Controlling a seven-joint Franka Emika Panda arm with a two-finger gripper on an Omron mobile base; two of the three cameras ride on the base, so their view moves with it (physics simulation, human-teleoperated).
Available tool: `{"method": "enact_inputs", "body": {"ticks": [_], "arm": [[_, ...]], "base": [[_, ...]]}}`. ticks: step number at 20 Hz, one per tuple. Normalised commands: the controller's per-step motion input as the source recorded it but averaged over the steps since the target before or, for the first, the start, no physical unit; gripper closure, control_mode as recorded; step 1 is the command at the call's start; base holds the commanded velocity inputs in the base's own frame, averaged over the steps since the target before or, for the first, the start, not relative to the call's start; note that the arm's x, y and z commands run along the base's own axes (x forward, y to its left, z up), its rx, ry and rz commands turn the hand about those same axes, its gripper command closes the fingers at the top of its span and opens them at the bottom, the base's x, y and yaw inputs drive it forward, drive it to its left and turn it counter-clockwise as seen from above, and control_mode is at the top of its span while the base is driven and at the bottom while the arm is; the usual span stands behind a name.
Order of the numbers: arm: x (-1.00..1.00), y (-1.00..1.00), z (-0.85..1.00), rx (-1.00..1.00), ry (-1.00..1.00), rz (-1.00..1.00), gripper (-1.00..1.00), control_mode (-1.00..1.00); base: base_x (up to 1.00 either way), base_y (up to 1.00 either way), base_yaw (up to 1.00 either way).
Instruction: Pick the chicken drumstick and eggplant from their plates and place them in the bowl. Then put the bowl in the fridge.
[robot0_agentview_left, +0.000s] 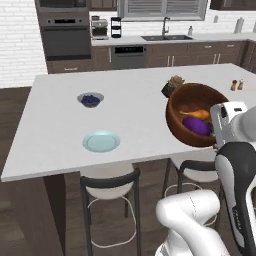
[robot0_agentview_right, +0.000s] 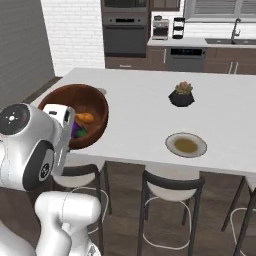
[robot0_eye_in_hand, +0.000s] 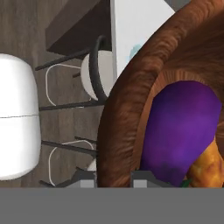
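Left base: bowl (robot0_agentview_left: 192, 112) lifted off counter, tilted, eggplant (robot0_agentview_left: 196, 126) and drumstick (robot0_agentview_left: 196, 114) inside.
Right base: white-rimmed plate, tan in the centre.
Hand: gripper (robot0_eye_in_hand: 114, 179) pinching bowl rim, ready for fridge carry.

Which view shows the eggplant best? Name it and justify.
The hand view: the eggplant looms large and purple inside the bowl, beside the chicken drumstick. The left base view shows it small; in the right base view the hand partly hides it.
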Motion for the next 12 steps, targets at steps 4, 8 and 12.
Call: {"method": "enact_inputs", "body": {"ticks": [4,8,12], "arm": [[0.00,0.00,0.00,0.00,0.00,0.00,1.00,1.00],[0.00,0.00,0.00,0.00,0.00,0.00,1.00,1.00],[0.00,0.00,0.00,0.00,0.00,0.00,1.00,1.00]], "base": [[-0.75,-0.42,0.00],[-0.44,-0.12,0.00],[-0.57,-0.48,0.00]]}}
